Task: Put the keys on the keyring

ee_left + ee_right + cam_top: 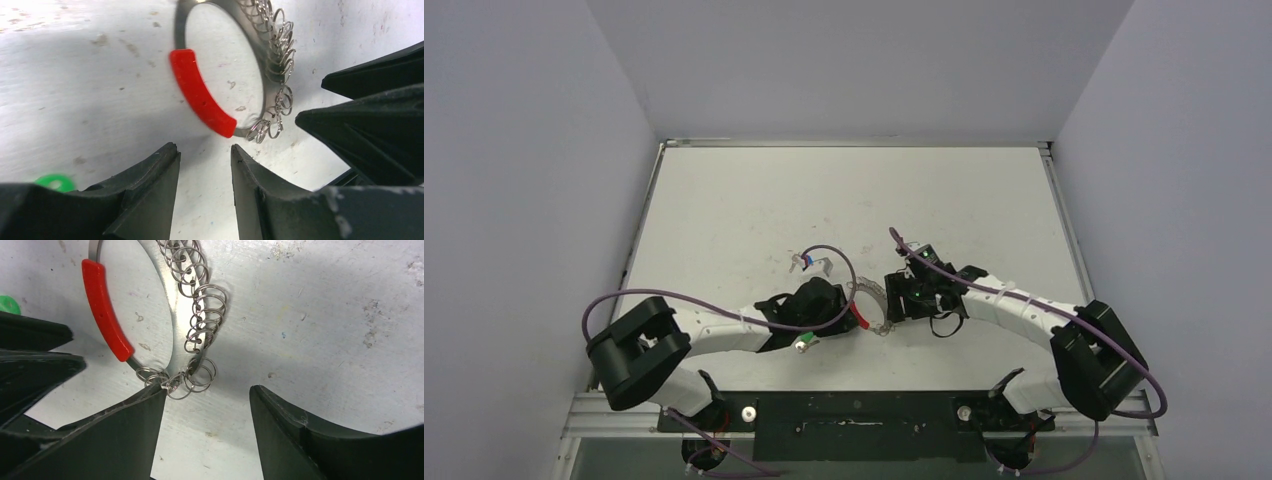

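Left gripper (205, 150) has its jaws a narrow gap apart, holding nothing; right gripper (207, 390) is wider open and also empty. Keyring (871, 300) lies flat on the table (724, 200) between them, red sleeve (200, 92) toward the left gripper. Green key (804, 343) is beside the left arm, blue key (807, 263) further out, both off the ring.

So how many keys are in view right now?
2. The blue-headed key lies farther back, left of the keyring; the green-headed key lies nearer, beside the left arm. More could hide beneath it.
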{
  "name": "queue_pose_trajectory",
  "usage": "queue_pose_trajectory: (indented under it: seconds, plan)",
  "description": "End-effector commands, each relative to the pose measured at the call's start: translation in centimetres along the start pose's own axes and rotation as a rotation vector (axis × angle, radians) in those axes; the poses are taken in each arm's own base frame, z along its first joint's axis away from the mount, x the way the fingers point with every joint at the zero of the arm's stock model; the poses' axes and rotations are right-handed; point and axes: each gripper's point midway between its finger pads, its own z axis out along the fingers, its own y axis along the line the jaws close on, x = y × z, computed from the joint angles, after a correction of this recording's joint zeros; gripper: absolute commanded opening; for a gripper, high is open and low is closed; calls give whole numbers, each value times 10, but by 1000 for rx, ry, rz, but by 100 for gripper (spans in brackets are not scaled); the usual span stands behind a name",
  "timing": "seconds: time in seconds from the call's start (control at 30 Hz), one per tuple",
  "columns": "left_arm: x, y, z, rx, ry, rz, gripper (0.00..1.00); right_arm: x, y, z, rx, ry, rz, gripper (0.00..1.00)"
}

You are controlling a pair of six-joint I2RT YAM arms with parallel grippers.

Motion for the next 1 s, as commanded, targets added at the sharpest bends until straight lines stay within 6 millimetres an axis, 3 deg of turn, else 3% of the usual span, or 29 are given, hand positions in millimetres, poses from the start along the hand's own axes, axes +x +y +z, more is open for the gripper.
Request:
queue_pose_trajectory:
  seconds: [0.0,0.37,0.47,0.57,0.67,0.73,0.97]
  plan:
    - [-23,-1,-20,22,-125,-22,40,-20,5,5,4,-48,-12,62]
    - [-32,20,-51,23,-213,-59,40,-65,27,37,-33,-37,-71,43]
    - [-33,25,-56,19,-229,-71,40,-72,26,33,-13,-43,-88,46]
    - [-33,27,-59,27,-239,-75,40,-75,19,18,31,-67,-106,59]
    - [-31,28,-59,31,-237,-74,40,-69,13,1,66,-76,-132,63]
    - [-30,28,-58,31,-229,-66,40,-59,12,-8,64,-71,-143,60]
    - [-28,19,-50,46,-199,-46,39,-19,-1,-33,83,-42,-140,31]
